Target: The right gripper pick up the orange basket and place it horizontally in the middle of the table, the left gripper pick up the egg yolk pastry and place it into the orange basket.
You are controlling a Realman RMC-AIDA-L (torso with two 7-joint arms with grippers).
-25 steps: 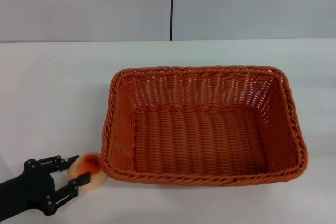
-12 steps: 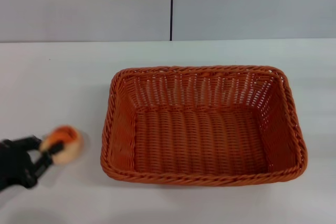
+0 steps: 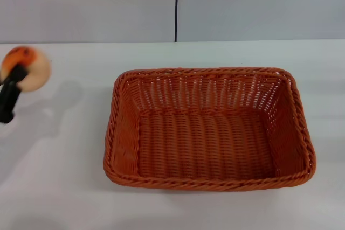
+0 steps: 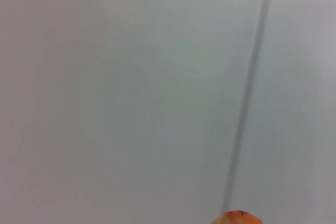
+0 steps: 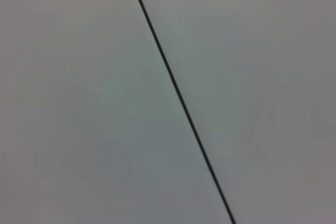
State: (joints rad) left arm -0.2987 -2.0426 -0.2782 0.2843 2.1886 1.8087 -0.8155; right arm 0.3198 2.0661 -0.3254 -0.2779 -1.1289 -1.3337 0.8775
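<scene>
Orange-topped egg yolk pastry (image 3: 26, 67) in left tool (image 3: 16, 76), raised

A plain white tabletop (image 3: 64, 187) fills the lower part of the head view, its far edge meeting a pale grey wall (image 3: 86, 4). A thin dark vertical seam (image 3: 176, 6) splits the wall into two panels, near the middle of that far edge. Soft, even light falls from above, leaving faint grey shadows on the tabletop toward its left edge. Both wrist views show the same grey wall and dark seam.
</scene>
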